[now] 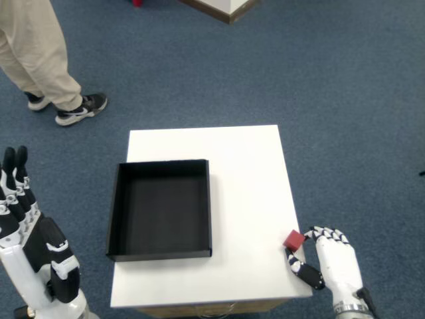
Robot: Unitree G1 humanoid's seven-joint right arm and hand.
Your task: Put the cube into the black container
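Cube: a small red cube (294, 239) sits at the right edge of the square white table (246, 166), close to its near right corner.
Right hand: the white-and-black five-finger right hand (332, 262) is just off the table's right edge, fingertips (317, 232) touching the cube's right side and thumb below it; whether it truly grips the cube, I cannot tell.
Container: the shallow square black container (161, 209) rests on the table's left half, well apart from the cube.
Left hand: raised, fingers straight, beyond the table's left edge (26, 239).
Surroundings: blue carpet (332, 86); a person's legs in beige trousers (36, 53) beyond the far left corner.
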